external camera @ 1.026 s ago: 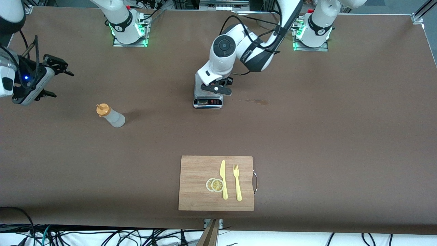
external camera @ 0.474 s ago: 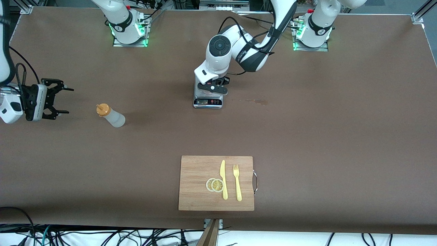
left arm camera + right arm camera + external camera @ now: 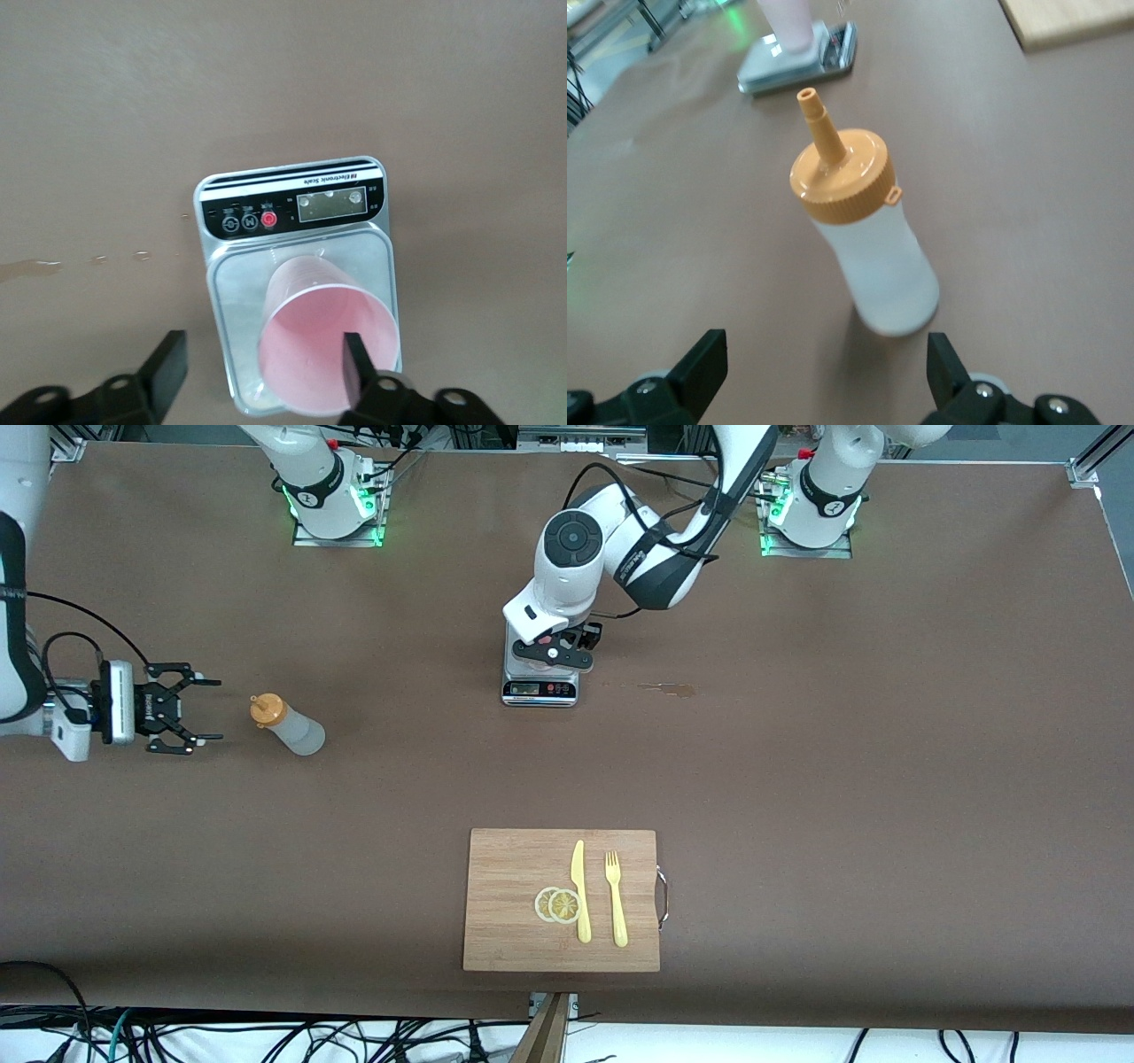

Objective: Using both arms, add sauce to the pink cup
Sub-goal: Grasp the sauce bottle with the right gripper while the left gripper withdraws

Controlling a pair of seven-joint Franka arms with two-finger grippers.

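The sauce bottle (image 3: 288, 724), frosted white with an orange cap, stands on the table toward the right arm's end. My right gripper (image 3: 208, 709) is low beside it, open, with the bottle (image 3: 868, 248) just ahead of its spread fingers and not touched. The pink cup (image 3: 328, 345) stands on a small scale (image 3: 292, 208) at mid-table. My left gripper (image 3: 261, 372) hangs over it, open. One finger (image 3: 354, 363) is over the cup's mouth and the other is outside, clear of the scale. In the front view the left hand (image 3: 558, 654) hides the cup.
A wooden cutting board (image 3: 505, 903) lies nearer to the front camera than the scale, with two lemon slices (image 3: 558, 905), a yellow knife (image 3: 580, 890) and a yellow fork (image 3: 616, 899) on it. A small wet stain (image 3: 669, 688) marks the table beside the scale (image 3: 540, 688).
My left gripper has opened and let go of the pink cup on the scale. My right gripper has come down and moved toward the sauce bottle, turning to a slant.
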